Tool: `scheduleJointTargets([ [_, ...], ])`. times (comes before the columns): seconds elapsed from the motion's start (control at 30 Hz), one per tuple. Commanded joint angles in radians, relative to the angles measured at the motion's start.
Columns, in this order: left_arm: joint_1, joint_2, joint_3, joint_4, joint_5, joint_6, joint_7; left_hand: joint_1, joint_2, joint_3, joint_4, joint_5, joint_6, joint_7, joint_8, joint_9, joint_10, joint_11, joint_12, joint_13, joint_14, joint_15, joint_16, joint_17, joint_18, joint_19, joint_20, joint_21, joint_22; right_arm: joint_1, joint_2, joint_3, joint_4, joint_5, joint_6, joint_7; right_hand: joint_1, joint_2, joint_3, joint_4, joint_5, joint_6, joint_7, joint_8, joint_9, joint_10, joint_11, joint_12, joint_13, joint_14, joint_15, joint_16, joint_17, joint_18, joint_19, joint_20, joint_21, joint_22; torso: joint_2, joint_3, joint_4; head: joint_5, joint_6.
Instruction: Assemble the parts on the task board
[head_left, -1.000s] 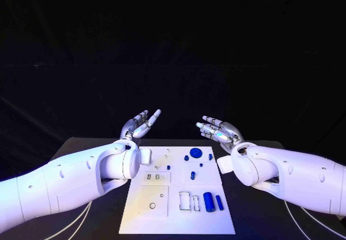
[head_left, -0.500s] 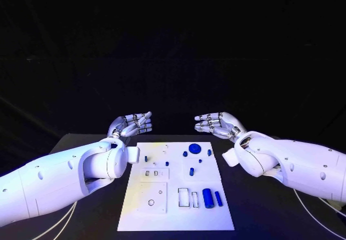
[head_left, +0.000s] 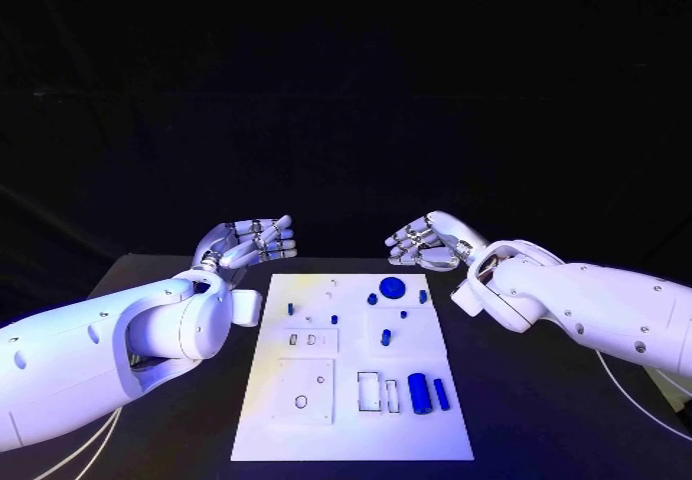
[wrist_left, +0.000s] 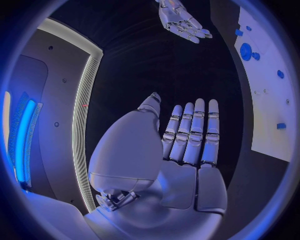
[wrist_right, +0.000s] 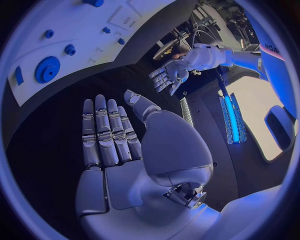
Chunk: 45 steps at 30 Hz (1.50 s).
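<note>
the left hand hangs above the far end of the black table, beyond the far left corner of the task board. it holds nothing; in the left wrist view its fingers lie straight and side by side, the thumb standing a little apart, the palm bare. the right hand hangs opposite it, beyond the board's far right corner, also holding nothing. in the right wrist view its fingers are straight and close together, the thumb angled off to one side. in the head view both hands look lightly curled, palms turned toward each other, well apart, with dark table between them.

the task board lies flat between the two forearms, nearer the robot than either hand. closest to the right hand, on the board's far end, sits a round blue gear, with a small blue piece just beside it on the left-hand side and another on its other side. further from the hands, mid-board, a short blue peg stands alone. at the near end, farthest from both hands, a thick blue cylinder lies beside a slimmer blue bar. neither hand touches the board or any part.
</note>
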<state>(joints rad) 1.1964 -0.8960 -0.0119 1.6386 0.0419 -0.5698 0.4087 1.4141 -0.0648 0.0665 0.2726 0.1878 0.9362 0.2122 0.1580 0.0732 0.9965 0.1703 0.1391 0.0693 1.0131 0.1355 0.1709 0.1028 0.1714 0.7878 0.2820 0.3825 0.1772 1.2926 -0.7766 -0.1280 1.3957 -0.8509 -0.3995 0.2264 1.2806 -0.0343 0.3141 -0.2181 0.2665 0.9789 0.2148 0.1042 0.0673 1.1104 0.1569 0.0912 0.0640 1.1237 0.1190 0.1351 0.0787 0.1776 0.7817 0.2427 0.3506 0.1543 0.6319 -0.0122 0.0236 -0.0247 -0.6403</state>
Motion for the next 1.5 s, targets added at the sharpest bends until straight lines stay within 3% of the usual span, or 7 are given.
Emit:
scheduleJointTargets([
  [0.03,0.011,-0.015,0.003,0.033,-0.018,0.062,0.003,0.012,-0.002,-0.008,-0.002,-0.001,0.010,-0.003,-0.009,-0.002,0.011,-0.002,-0.010,-0.001,0.013,-0.001,-0.005,0.002,0.013,0.014,-0.004,0.012,0.005,0.011,0.006,0.002,-0.002,-0.293,0.063,-0.113,-0.015,-0.034,0.023,-0.018,0.061,0.070,-0.028,-0.002,0.006,0.095,-0.035,-0.011,0.007,0.141,-0.049,0.024,0.028,0.007,0.142,-0.053,0.087,0.035,0.037,-0.0074,0.0083,-0.008,0.000],
  [0.17,0.021,-0.034,0.004,0.070,-0.019,0.075,0.003,0.014,-0.002,-0.010,-0.002,-0.002,0.012,-0.004,-0.012,-0.003,0.014,-0.002,-0.015,-0.002,0.015,-0.001,-0.010,0.003,0.013,0.022,-0.007,0.021,0.008,0.024,0.012,0.004,0.005,-0.470,0.090,-0.184,-0.008,-0.042,-0.002,-0.021,0.117,0.116,-0.052,0.011,0.016,0.170,-0.065,0.010,0.026,0.224,-0.083,0.049,0.048,0.006,0.205,-0.090,0.167,0.080,0.062,-0.0115,0.0176,-0.016,0.005],
  [0.53,0.043,-0.063,0.023,0.118,-0.020,0.087,0.001,0.014,-0.001,-0.016,-0.001,-0.003,0.015,-0.003,-0.019,-0.004,0.016,-0.002,-0.025,-0.002,0.016,0.000,-0.021,0.003,0.013,0.037,-0.013,0.038,0.016,0.037,0.039,0.006,0.012,-0.727,0.108,-0.321,-0.027,-0.061,-0.044,0.011,0.055,0.109,-0.065,-0.031,0.014,0.103,-0.077,-0.025,0.028,0.382,-0.123,0.287,0.246,0.004,0.328,-0.145,0.375,0.212,0.113,-0.0230,0.0276,-0.036,0.016],
  [0.7,0.055,-0.070,0.025,0.131,-0.020,0.087,0.000,0.014,-0.001,-0.017,-0.001,-0.003,0.015,-0.003,-0.020,-0.004,0.017,-0.002,-0.026,-0.002,0.016,0.000,-0.023,0.004,0.013,0.038,-0.014,0.041,0.017,0.039,0.051,0.006,0.016,-0.760,0.131,-0.334,-0.030,-0.066,-0.036,0.027,0.080,0.108,-0.066,-0.037,0.017,0.079,-0.077,-0.027,0.037,0.383,-0.126,0.440,0.357,0.000,0.346,-0.148,0.463,0.291,0.129,-0.0245,0.0324,-0.039,0.021],
  [0.9,0.061,-0.075,0.025,0.144,-0.020,0.089,-0.002,0.014,-0.001,-0.018,-0.001,-0.003,0.015,-0.002,-0.022,-0.004,0.016,-0.001,-0.029,-0.002,0.016,0.000,-0.025,0.004,0.013,0.040,-0.016,0.043,0.018,0.039,0.062,0.006,0.016,-0.780,0.158,-0.342,-0.033,-0.076,-0.016,0.045,0.094,0.099,-0.065,-0.038,0.018,0.050,-0.072,-0.024,0.042,0.390,-0.119,0.879,0.776,-0.053,0.477,-0.145,0.769,0.696,0.136,-0.0261,0.0374,-0.035,0.026],
  [1.0,0.063,-0.077,0.025,0.148,-0.020,0.090,-0.003,0.011,-0.002,-0.021,0.001,-0.003,0.016,-0.001,-0.023,-0.004,0.017,-0.001,-0.031,-0.002,0.016,0.001,-0.027,0.004,0.012,0.040,-0.016,0.046,0.019,0.039,0.065,0.006,0.015,-0.785,0.171,-0.346,-0.033,-0.078,-0.008,0.051,0.097,0.096,-0.064,-0.037,0.019,0.048,-0.069,-0.026,0.042,0.392,-0.120,0.989,0.889,-0.062,0.492,-0.141,0.821,0.767,0.139,-0.0263,0.0383,-0.030,0.024],
  [1.5,0.068,-0.081,0.026,0.150,-0.020,0.091,-0.006,0.010,-0.003,-0.023,0.002,-0.004,0.016,-0.001,-0.024,-0.004,0.017,0.000,-0.032,-0.002,0.017,0.001,-0.028,0.004,0.012,0.040,-0.017,0.047,0.020,0.038,0.075,0.006,0.010,-0.803,0.208,-0.359,-0.028,-0.088,0.013,0.067,0.095,0.098,-0.061,-0.036,0.023,0.042,-0.065,-0.027,0.040,0.386,-0.113,1.150,1.047,-0.087,0.544,-0.133,0.942,0.945,0.152,-0.0259,0.0366,-0.031,0.023],
])
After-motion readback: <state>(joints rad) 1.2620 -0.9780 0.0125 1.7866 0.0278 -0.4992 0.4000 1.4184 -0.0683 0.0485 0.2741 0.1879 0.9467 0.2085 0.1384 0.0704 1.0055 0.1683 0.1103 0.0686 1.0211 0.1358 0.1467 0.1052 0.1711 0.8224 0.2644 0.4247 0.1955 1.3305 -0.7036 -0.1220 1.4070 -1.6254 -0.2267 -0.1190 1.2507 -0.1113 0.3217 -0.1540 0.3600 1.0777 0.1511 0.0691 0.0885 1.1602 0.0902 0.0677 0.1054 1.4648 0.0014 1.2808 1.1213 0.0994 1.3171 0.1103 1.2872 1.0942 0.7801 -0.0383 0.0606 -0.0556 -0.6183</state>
